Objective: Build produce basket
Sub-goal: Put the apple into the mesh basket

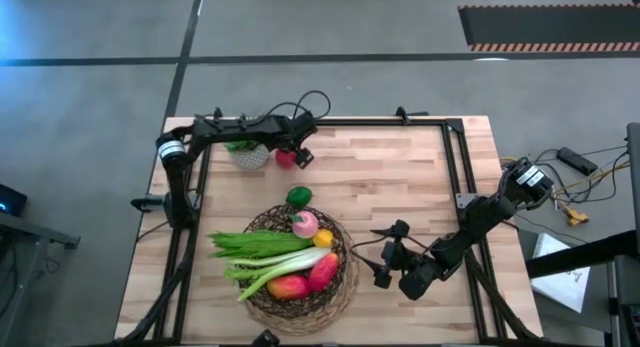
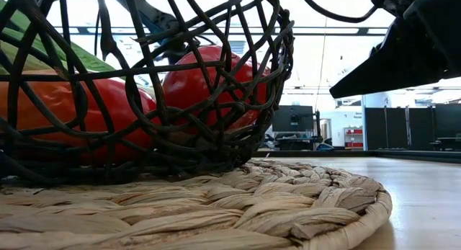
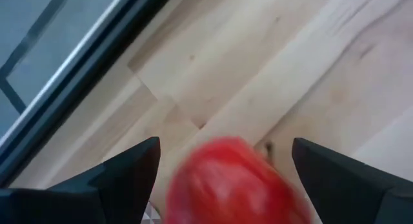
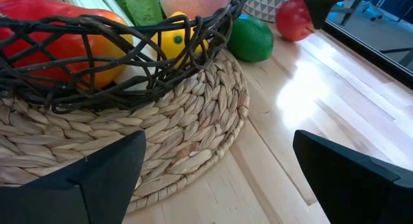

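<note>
The dark wicker basket point(image 1: 340, 287) stands on a round woven mat point(image 4: 193, 121) at the table's near middle. It holds leafy greens point(image 1: 250, 244), a leek point(image 1: 265, 277), two red-orange fruits point(image 1: 305, 277), a lemon point(image 1: 323, 238) and a peach point(image 1: 305, 223). A green lime point(image 1: 299, 196) lies on the table just beyond the basket. A red apple point(image 3: 232, 185) rests on the wood at the far left, between the fingers of my open left gripper point(image 1: 298, 153), which points down at it. I see no touch. My right gripper point(image 1: 376, 255) waits open, right of the basket.
A white pot with a green plant point(image 1: 248, 153) stands just left of the apple, near the far left corner. A black frame rail point(image 3: 77, 75) runs along the table's edge there. Bare wood lies between the basket and the table's right edge point(image 1: 480, 177).
</note>
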You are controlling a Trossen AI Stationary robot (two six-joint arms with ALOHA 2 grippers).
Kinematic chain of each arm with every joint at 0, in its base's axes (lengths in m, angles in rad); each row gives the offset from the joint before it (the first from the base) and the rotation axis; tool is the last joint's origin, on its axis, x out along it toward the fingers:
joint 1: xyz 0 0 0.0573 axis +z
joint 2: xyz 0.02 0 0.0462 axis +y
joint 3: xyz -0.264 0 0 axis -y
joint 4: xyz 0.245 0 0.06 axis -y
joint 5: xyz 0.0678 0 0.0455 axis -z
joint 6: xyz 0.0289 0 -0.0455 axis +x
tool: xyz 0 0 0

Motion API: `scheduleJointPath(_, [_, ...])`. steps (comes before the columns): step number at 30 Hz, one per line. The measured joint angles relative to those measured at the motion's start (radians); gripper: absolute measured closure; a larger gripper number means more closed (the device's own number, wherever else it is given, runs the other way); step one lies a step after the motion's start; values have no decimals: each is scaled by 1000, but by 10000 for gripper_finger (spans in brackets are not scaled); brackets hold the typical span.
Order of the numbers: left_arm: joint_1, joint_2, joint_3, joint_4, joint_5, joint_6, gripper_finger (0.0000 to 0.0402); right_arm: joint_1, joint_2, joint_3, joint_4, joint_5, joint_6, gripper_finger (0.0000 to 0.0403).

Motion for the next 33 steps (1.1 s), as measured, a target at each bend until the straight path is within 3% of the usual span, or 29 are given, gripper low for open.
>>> scheduleJointPath(13, [-15, 1, -53, -26, 7, 157, 68, 0, 0, 0, 0, 0, 0, 19])
scheduleJointPath(17, [-30, 0, -42, -86, 33, 162, 87, 0, 0, 0, 0, 0, 0, 19])
scheduleJointPath(23, [-60, -1, -32, -163, 80, 160, 162, 0, 0, 0, 0, 0, 0, 19])
scheduleJointPath(33, [-99, -8, -21, -219, 83, 160, 342, 0, 0, 0, 0, 0, 0, 19])
